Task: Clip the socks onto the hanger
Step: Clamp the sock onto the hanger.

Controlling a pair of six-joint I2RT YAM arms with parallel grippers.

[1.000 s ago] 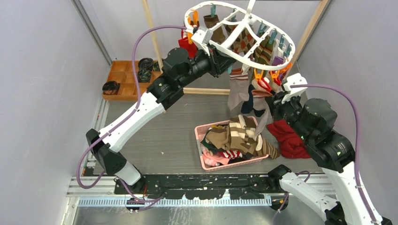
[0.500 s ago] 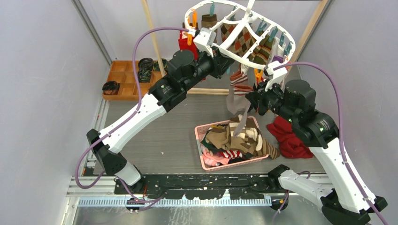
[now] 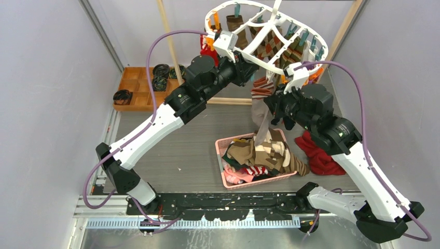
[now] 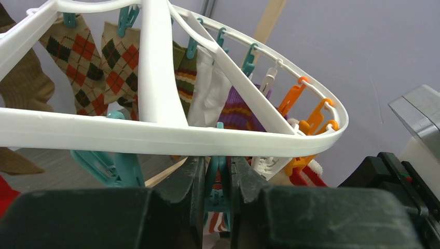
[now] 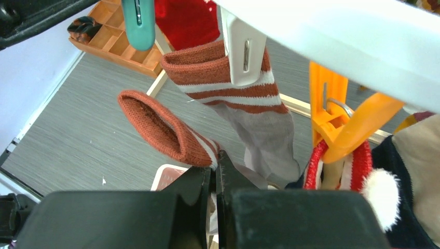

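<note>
Rust-cuffed sock (image 5: 158,124) pinched in right fingers (image 5: 234,180) beneath hanger (image 5: 337,36).

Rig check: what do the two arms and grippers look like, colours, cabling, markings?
Both match: the left arm and right arm have smooth white link shells between bulky black joint housings. A purple cable loops loosely along each to a white block at the wrist. The left gripper and right gripper are plain matte black. No markings are legible.
</note>
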